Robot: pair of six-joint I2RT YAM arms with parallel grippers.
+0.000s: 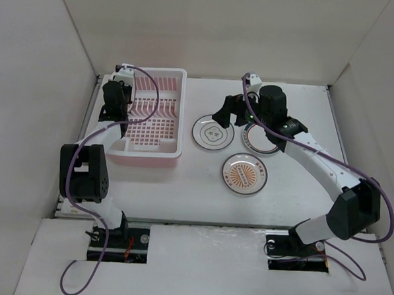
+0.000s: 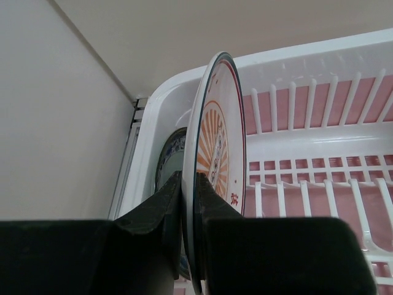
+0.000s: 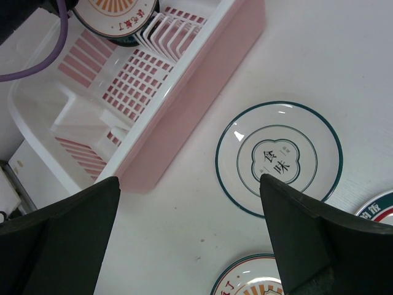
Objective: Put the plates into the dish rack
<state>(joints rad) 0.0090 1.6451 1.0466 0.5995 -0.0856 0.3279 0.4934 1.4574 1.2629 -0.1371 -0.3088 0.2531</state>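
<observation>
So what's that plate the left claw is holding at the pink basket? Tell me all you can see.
A small round white plate with a thin dark green rim line, an orange sunburst centre with small dark characters, and red characters near the edge; it looks glazed. The left gripper pinches its lower rim, holding it on edge, nearly upright, at the left end of the dish rack. Just behind it stands another plate. Whether it touches the rack is hidden.

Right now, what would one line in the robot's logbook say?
left gripper: shut on sunburst plate, upright at dish rack | right gripper: open, near dark-marked plate | table: three plates
</observation>
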